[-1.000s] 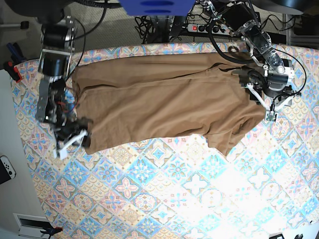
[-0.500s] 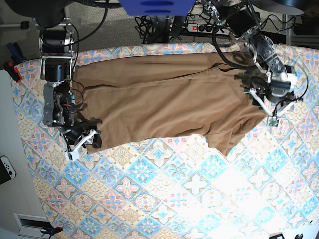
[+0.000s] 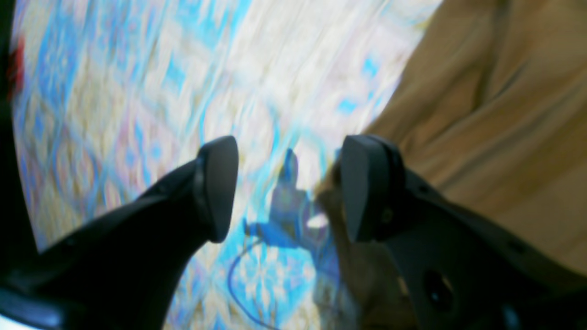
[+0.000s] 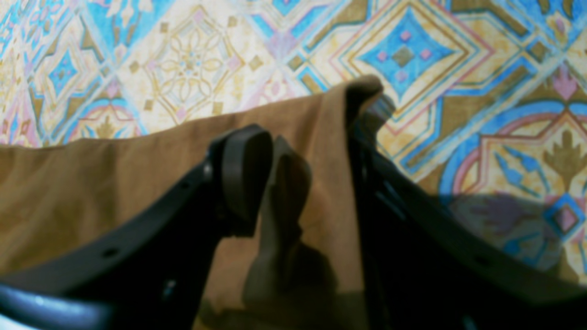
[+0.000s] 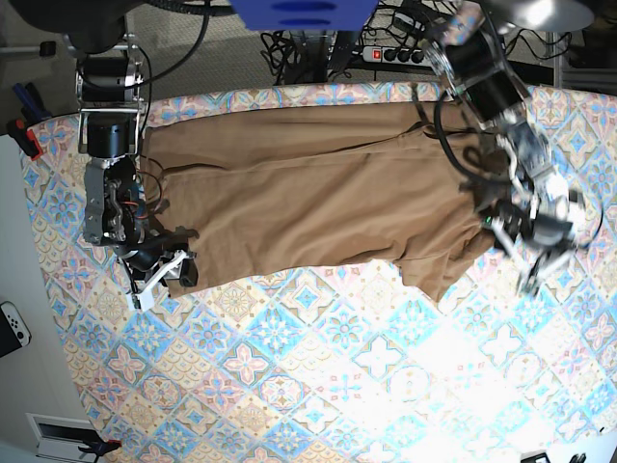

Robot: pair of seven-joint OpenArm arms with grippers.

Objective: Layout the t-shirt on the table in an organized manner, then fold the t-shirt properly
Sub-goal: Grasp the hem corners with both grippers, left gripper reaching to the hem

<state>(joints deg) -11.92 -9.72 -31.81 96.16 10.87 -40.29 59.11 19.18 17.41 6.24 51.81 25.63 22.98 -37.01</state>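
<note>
The tan-brown t-shirt (image 5: 318, 203) lies spread across the far part of the patterned table (image 5: 318, 386), with a sleeve hanging toward the front right. My right gripper (image 5: 166, 274) is at the shirt's front-left corner. In the right wrist view its jaws (image 4: 312, 151) stand apart around a raised fold of the shirt (image 4: 114, 183), and the corner drapes over one finger. My left gripper (image 5: 528, 262) is beside the shirt's right edge. In the blurred left wrist view it (image 3: 289, 188) is open and empty over the table (image 3: 137, 91), with the shirt (image 3: 495, 114) next to one finger.
A power strip with cables (image 5: 386, 53) lies beyond the far edge. A blue object (image 5: 304, 12) hangs at the top. A white controller (image 5: 12, 328) and a red-handled tool (image 5: 24, 135) are off the table's left side.
My left arm has swung toward the table's front along the shirt's right edge. My right gripper shifted right onto the shirt's corner a second ago, then held.
</note>
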